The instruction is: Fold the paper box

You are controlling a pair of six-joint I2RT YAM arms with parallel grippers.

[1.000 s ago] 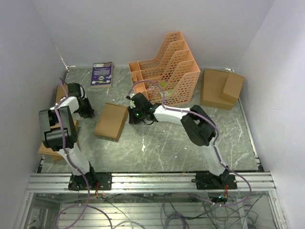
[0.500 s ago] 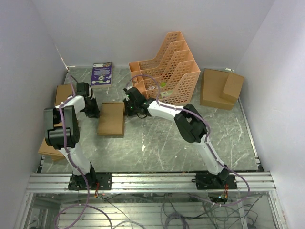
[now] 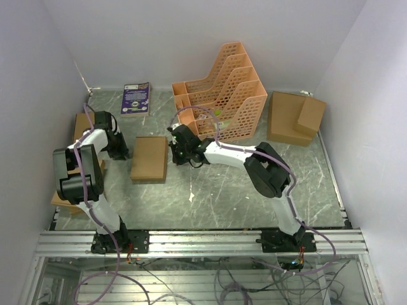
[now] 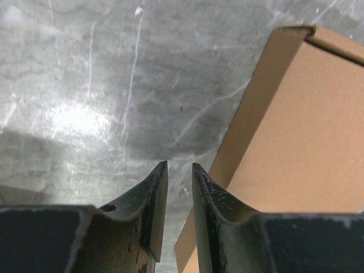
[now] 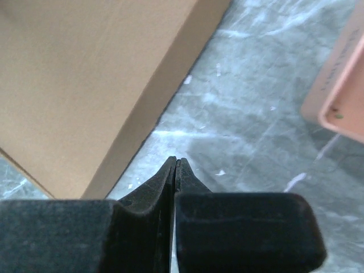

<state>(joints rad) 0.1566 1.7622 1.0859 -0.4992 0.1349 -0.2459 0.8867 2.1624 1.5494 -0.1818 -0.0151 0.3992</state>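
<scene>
Beside the paper box (image 3: 149, 159), left gripper (image 4: 179, 166) barely parted, empty — right gripper (image 5: 176, 161) clenched empty, opposite edge.

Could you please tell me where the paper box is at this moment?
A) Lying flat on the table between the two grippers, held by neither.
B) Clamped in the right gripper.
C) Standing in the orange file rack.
A: the paper box lies flat on the table, with the shut right gripper and the slightly parted left gripper beside it, both empty.
</scene>
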